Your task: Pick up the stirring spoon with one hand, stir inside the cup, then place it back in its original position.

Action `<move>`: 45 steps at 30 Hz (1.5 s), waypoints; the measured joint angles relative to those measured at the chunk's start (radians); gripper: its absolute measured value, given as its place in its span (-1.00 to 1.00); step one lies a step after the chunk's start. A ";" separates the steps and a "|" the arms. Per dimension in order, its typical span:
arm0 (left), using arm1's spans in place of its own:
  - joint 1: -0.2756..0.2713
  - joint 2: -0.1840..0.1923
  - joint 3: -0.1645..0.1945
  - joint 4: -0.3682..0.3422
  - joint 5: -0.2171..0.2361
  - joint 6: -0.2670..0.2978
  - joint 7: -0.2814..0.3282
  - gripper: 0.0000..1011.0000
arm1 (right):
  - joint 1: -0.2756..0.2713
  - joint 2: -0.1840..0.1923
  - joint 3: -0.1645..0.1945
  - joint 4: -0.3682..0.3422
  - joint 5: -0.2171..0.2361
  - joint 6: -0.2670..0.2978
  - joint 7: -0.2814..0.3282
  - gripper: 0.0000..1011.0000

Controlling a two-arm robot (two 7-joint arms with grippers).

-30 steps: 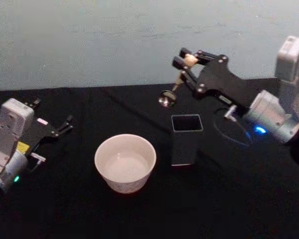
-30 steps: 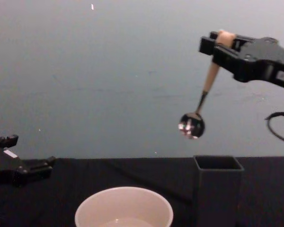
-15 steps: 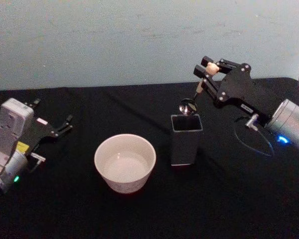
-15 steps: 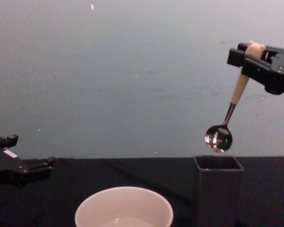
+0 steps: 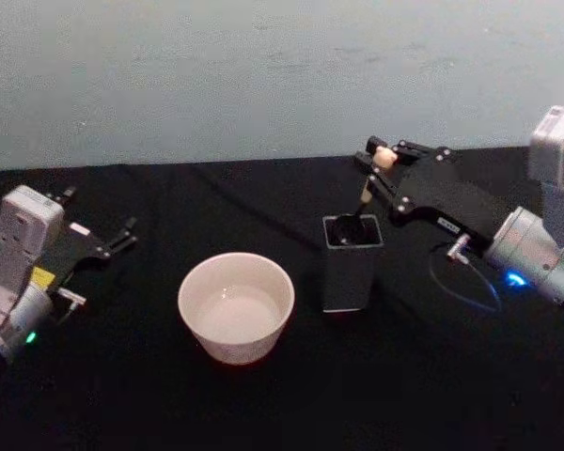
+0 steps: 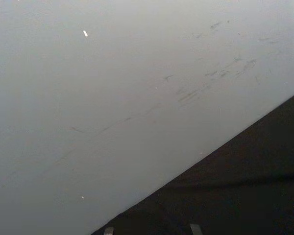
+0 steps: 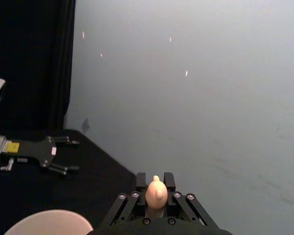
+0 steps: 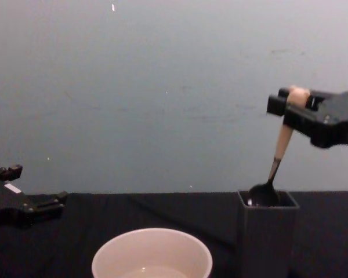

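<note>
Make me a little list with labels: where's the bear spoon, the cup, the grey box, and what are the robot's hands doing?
spoon: slim beige bear-topped stirring spoon, tilted, its bowl at the holder's mouth
holder: tall dark grey square tube holder, upright on the black table
cup: wide cream-white round cup, beside the holder
right hand: shut on the spoon's top
left hand: open, idle at the table's left

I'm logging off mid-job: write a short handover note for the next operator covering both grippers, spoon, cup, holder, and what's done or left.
Right gripper: shut on the bear-head end of the stirring spoon, above the holder.
Left gripper: open, parked at the table's left, holding nothing.
Spoon: bowl just at the mouth of the dark grey holder, handle tilted, not yet released.
Cup: left of the holder, nothing in it.
Left to do: lower the spoon fully into the holder, open the gripper, withdraw.
</note>
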 joint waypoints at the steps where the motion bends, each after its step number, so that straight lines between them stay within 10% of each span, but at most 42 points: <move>1: 0.000 0.000 0.000 0.000 0.000 0.000 0.000 0.98 | 0.002 -0.002 -0.002 0.005 -0.002 0.004 -0.001 -0.57; 40: 0.000 0.000 0.000 0.000 0.000 0.000 0.000 0.98 | 0.015 -0.037 -0.061 0.112 -0.029 0.123 -0.039 -0.57; 45: 0.000 0.000 0.000 0.000 0.000 0.000 0.000 0.98 | 0.015 -0.037 -0.060 0.111 -0.027 0.123 -0.037 -0.34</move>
